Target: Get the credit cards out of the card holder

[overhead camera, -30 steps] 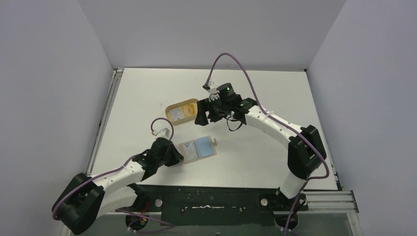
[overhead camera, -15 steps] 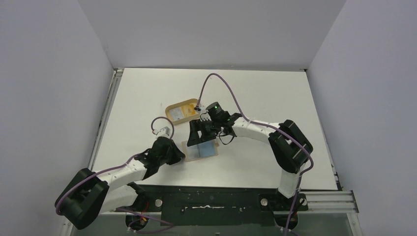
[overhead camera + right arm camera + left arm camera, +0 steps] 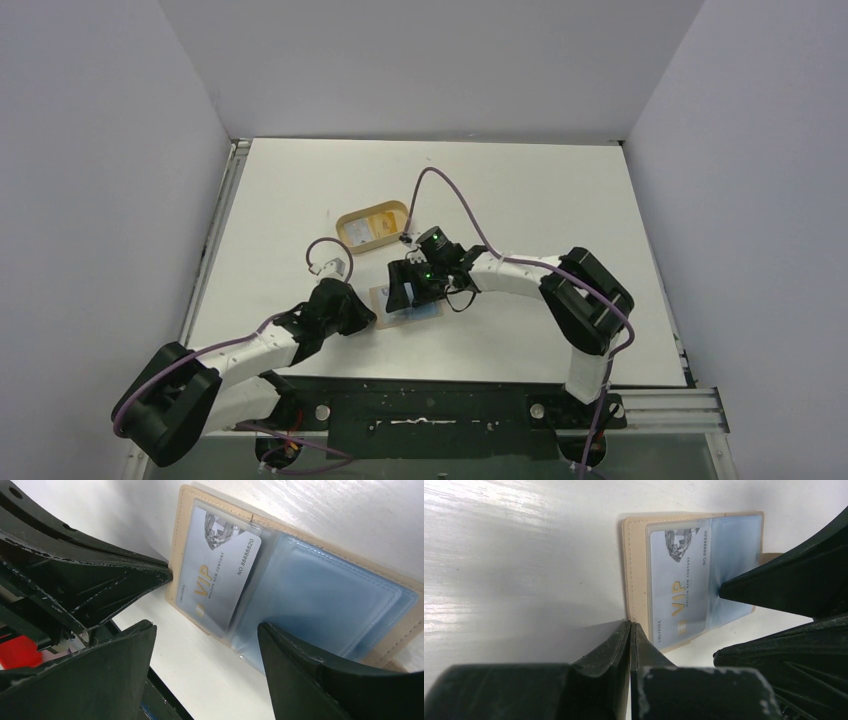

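The tan card holder point(image 3: 385, 315) lies open on the table; it also shows in the left wrist view point(image 3: 636, 570) and the right wrist view point(image 3: 176, 555). A light blue VIP credit card point(image 3: 679, 590) sits in its clear sleeve. My left gripper point(image 3: 630, 625) is shut, its tips touching the holder's tan edge point(image 3: 362, 315). My right gripper point(image 3: 206, 627) is open and low over the holder point(image 3: 405, 290). One of its fingertips point(image 3: 270, 632) rests on the blue plastic sleeve point(image 3: 325, 605); the other is off the holder, over bare table.
An oval tan tray point(image 3: 341, 225) with a yellow inside and a white-and-yellow item stands just behind the card holder. The black base rail point(image 3: 430, 410) runs along the table's near edge. Grey walls close in the left, right and back.
My right gripper has moved from beside the oval tray toward me and down onto the open card holder. My left gripper has stayed at the holder's edge.
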`<state>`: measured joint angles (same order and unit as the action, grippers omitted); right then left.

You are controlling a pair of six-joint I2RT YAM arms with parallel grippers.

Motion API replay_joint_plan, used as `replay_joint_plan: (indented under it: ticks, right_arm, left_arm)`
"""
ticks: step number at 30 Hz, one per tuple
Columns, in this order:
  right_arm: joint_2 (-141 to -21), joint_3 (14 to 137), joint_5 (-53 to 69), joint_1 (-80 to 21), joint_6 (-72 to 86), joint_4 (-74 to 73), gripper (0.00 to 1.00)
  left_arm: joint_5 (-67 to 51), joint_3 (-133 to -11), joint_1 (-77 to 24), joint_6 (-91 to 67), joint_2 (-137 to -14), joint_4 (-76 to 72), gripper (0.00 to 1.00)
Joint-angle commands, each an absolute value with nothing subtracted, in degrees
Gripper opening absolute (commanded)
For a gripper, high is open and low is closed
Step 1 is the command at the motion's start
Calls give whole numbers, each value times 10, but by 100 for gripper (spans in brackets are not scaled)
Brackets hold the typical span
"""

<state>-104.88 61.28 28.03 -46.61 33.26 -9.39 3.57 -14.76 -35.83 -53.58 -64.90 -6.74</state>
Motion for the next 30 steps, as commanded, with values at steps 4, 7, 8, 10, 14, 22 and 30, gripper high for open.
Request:
replay_joint_plan:
  ticks: [4, 7, 8, 10, 14, 22, 30]
  right_arm:
    - [-1058, 635, 222, -494, 340, -92, 77]
    - [-1060, 639, 222, -502, 348, -92, 77]
    - [-1060, 639, 225, -503, 351, -89, 77]
    - [-1061, 639, 237, -505, 357, -83, 77]
    - [-1064, 633, 275, -506, 378, -54, 77]
    - [-1076, 609, 328, -506, 452, 41, 77]
    - [-1071, 583, 351, -503, 493, 110, 77]
  left_arm:
    - [57, -132, -355, -535, -664, -50, 0]
    - [60, -131, -355, -535, -656, -47, 0]
    - [61, -132, -355, -534, -654, -46, 0]
    - [63, -131, -355, -533, -652, -44, 0]
    - [62, -128, -355, -535, -655, -49, 0]
    - [68, -126, -355, -534, -626, -36, 0]
    - [69, -122, -355, -534, -615, -32, 0]
